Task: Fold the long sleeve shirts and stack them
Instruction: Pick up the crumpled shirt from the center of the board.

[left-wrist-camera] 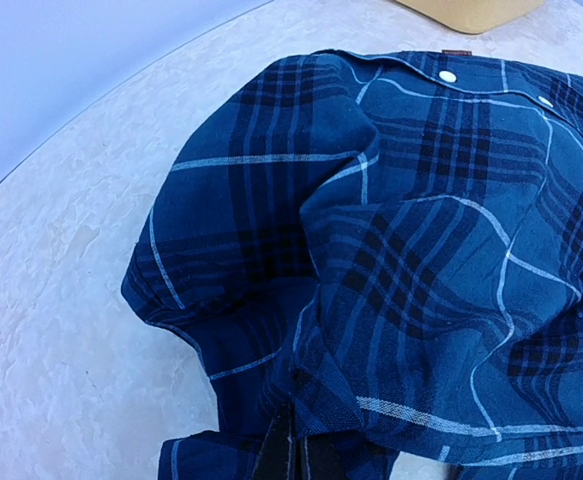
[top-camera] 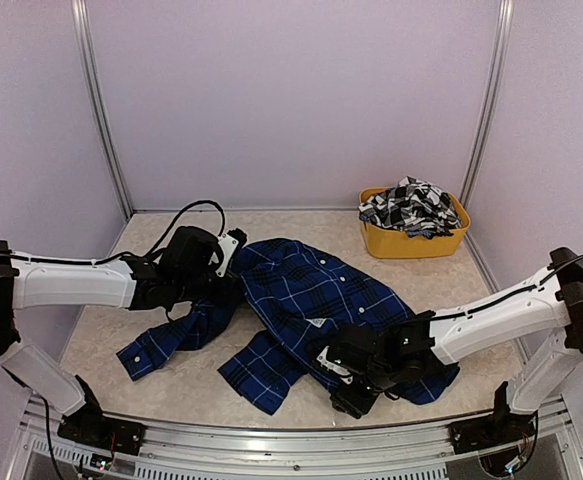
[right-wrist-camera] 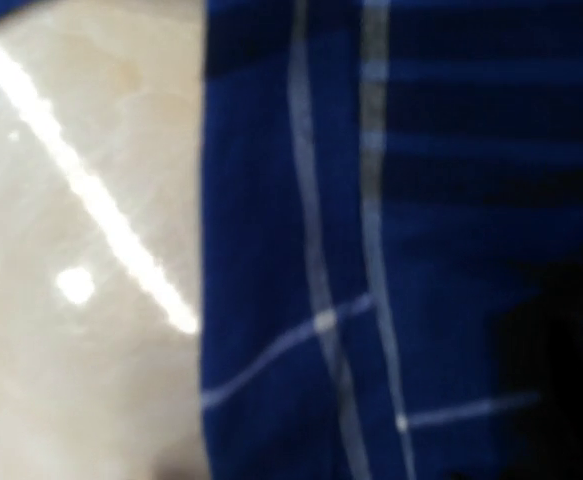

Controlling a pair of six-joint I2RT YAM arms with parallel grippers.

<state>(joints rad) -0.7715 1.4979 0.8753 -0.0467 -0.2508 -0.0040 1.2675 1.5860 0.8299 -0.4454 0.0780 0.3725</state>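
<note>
Overhead, the royal blue plaid shirt (top-camera: 311, 300) lies crumpled and spread across the middle of the marbled table (top-camera: 101, 320). One sleeve trails off toward 8 o'clock. My left gripper (top-camera: 234, 268) sits at the shirt's 10 o'clock edge. In my left wrist view the cloth gathers into tight folds around my dark fingers (left-wrist-camera: 276, 455), so that claw is clenched on the fabric. My right gripper (top-camera: 346, 388) rests on the hem at 5 o'clock. Its wrist view is a blurred close-up of blue cloth beside bare table, and I cannot tell whether that claw is released or clenched. At 1 o'clock, well apart, the black-and-white checked shirt (top-camera: 409, 205) is heaped in a yellow tub (top-camera: 416, 245).
</note>
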